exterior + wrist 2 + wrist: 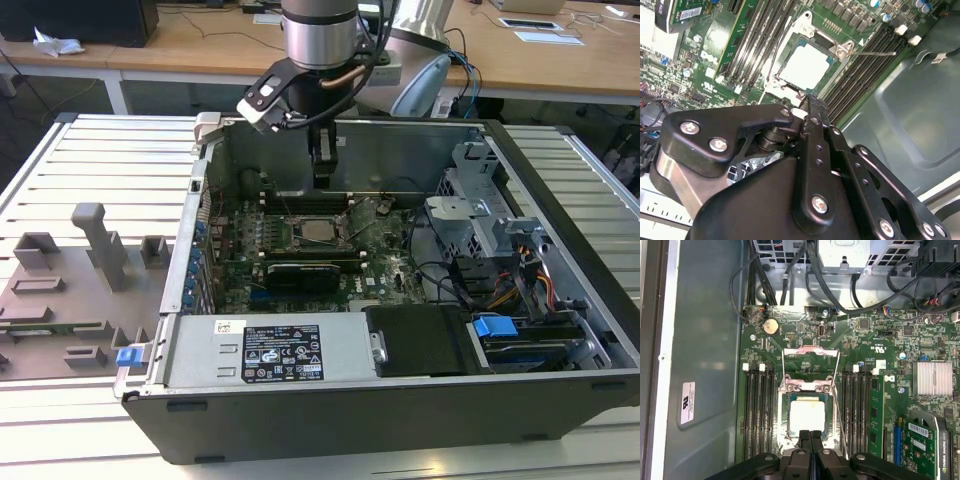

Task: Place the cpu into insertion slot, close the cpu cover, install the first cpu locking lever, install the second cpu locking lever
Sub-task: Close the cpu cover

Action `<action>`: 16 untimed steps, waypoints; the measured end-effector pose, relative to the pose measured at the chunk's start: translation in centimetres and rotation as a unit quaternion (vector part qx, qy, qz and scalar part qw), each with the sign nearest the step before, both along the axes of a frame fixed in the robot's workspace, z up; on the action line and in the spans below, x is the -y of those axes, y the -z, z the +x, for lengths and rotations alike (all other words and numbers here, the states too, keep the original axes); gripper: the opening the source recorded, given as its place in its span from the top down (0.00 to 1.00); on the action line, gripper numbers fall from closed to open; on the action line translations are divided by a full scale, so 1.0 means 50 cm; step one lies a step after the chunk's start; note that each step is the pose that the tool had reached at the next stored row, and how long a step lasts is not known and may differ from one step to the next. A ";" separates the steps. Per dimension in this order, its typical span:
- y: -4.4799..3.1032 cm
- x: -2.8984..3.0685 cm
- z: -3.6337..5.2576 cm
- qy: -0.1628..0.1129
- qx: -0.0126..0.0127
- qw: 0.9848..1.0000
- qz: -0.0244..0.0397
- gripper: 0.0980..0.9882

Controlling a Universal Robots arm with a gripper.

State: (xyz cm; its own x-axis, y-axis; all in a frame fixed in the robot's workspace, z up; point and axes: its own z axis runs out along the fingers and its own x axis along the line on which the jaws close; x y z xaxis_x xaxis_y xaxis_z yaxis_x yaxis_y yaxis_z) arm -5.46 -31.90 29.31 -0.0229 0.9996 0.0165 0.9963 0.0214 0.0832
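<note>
The cpu [807,413] lies flat in the insertion slot [785,440] on the green motherboard; it also shows in the second wrist view as the cpu [805,65] and in the exterior view as the cpu [320,232]. The cpu cover [810,352] stands swung open off the socket, on the side towards the cables. A thin wire locking lever [841,425] runs free along the socket's side, seen as the lever [875,52] in the second wrist view. My gripper [811,434] hangs just over the socket's edge, fingers shut together and holding nothing; the exterior view shows the gripper [322,180] above the board.
Black memory slots [757,410] flank the socket on both sides. A graphics card [925,440] lies beside them. Drive cage [480,215] and cables [790,280] fill the exterior view's right. The case wall [705,340] is close by. Grey fixtures [90,270] stand on the table at the exterior view's left.
</note>
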 end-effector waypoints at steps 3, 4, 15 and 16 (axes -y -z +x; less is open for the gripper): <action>0.000 0.000 0.035 0.000 -0.003 1.000 0.000 0.99; 0.000 0.000 0.042 0.000 -0.004 1.000 0.000 0.99; 0.000 0.000 0.124 0.000 -0.012 1.000 -0.001 0.99; 0.000 0.000 0.133 0.000 -0.012 1.000 -0.001 0.99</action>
